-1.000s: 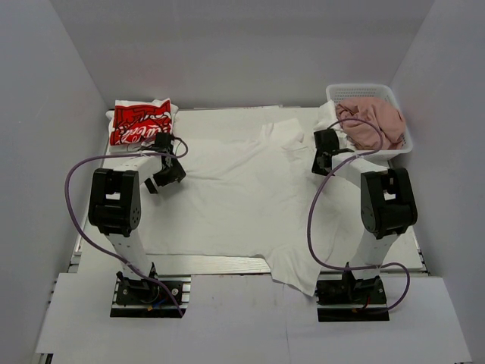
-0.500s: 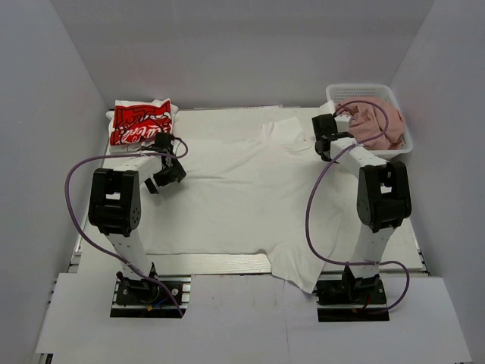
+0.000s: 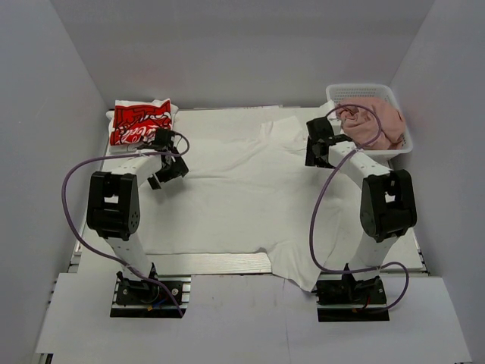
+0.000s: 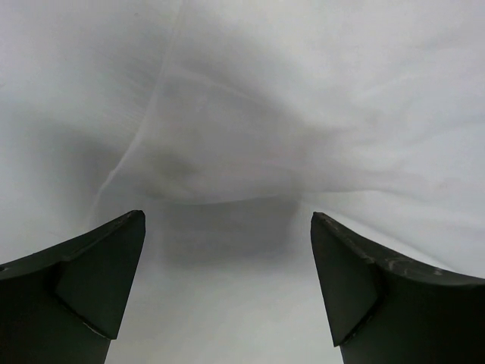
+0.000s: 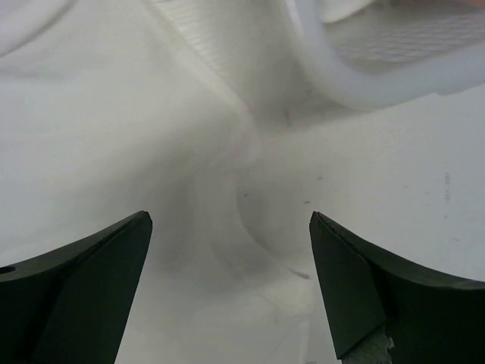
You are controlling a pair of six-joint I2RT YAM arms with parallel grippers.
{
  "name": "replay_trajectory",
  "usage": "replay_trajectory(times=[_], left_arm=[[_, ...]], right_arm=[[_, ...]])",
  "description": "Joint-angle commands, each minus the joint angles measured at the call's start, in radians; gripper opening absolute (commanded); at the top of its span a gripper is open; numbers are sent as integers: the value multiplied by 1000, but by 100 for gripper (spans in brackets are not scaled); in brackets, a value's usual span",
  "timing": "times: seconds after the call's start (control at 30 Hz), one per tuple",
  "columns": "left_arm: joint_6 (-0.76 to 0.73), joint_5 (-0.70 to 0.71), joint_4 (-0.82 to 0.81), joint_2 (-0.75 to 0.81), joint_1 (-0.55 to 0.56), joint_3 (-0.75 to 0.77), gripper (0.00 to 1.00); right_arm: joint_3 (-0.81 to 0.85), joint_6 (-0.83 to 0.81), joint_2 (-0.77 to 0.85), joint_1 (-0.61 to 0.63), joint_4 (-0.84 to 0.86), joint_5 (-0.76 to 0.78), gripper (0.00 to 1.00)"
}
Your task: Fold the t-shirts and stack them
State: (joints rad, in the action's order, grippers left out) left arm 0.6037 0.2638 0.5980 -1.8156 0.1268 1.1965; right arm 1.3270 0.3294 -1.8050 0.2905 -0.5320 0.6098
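Count, top view.
T-shirts: 3. One large white shirt [image 3: 242,189] on the desk [image 3: 405,220], one red-print shirt [image 3: 140,121] at back left, one pink shirt [image 3: 375,121] in the basket [image 3: 364,90].
Baskets: 1.
Claws: 2, left claw [image 3: 167,173] and right claw [image 3: 317,144].

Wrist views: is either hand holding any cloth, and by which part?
Nothing is held. The left hand and right hand are both open over the large white t-shirt.

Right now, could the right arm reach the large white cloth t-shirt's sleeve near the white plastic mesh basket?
Probably yes: the open right gripper hovers just above that sleeve, nothing between; the basket sits alongside.
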Motion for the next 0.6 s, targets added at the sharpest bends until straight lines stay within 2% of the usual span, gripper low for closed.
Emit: replay_trajectory(times=[0.0,0.2,0.37,0.57], left_arm=[[-28,-47,-47,78,5,70,100],[-48,-41,-49,-31,5,208,100],[-58,-31,14,-241,5,381,100],[-48,-40,28,-366,5,472,100]], right_arm=[[-14,-27,47,16,111,-194,90],[101,-9,-100,16,158,-324,90],[215,8,-256,12,153,-352,90],[360,10,-408,7,144,-372,90]])
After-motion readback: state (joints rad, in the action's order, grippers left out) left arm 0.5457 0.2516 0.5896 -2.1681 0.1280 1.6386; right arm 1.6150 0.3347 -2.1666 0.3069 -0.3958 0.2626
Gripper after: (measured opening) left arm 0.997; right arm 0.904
